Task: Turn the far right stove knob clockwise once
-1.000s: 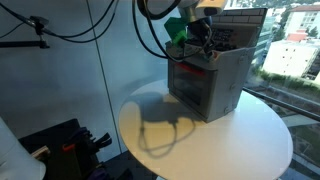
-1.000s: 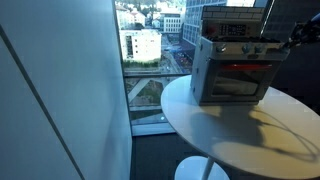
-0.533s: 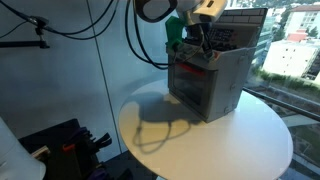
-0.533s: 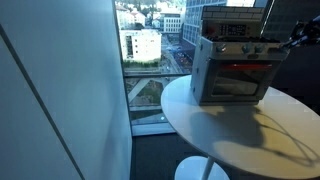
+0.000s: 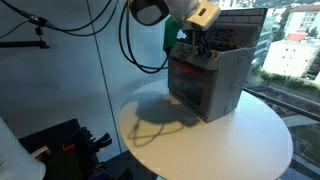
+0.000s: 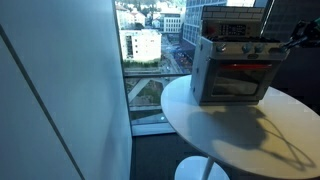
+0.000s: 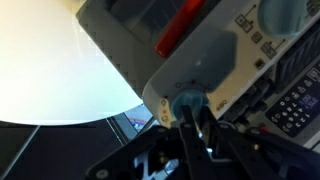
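Note:
The stove (image 5: 212,85) is a small grey toy oven on a round white table (image 5: 230,145). It also shows in the exterior view by the window (image 6: 235,72), with its red door handle. My gripper (image 5: 196,45) is at the front upper corner of the stove. In the wrist view, the gripper (image 7: 190,122) has its two dark fingers closed around a round blue-grey knob (image 7: 186,101) at the end of the stove's control strip. The stove fills the upper part of the wrist view (image 7: 190,50).
The white table edge (image 6: 200,135) drops off toward a tall window with a city far below. Black cables (image 5: 110,35) hang behind the arm. Dark equipment (image 5: 60,150) sits on the floor beside the table.
The arm's wrist has turned and shifted slightly over the last second while the gripper stays at the stove's corner. The stove has not moved.

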Tool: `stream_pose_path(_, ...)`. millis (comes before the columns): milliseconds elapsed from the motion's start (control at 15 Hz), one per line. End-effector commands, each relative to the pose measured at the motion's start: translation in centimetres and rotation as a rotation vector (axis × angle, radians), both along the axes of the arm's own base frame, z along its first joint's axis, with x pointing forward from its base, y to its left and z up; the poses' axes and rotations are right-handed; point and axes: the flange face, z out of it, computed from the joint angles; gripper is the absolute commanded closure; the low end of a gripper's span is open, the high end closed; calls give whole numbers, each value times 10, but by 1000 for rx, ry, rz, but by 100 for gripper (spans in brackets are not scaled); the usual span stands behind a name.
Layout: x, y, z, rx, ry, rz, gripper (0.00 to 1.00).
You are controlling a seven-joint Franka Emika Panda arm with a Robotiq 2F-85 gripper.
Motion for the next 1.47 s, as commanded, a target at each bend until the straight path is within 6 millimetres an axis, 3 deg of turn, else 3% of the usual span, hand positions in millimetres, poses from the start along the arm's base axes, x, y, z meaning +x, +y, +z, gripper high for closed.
stream_pose_path(0, 1, -4, 16, 28, -74, -79, 95)
stream_pose_path(133, 0, -2, 14, 33, -70, -80, 94)
stream_pose_path(200, -1, -2, 14, 26, -67, -74, 61)
stream_pose_path(333, -3, -3, 18, 15, -67, -63, 54)
stream_pose_path(800, -20, 1, 25, -48, 0, 70, 0)
stream_pose_path(1400, -53, -6, 39, -132, 226, 313, 0)
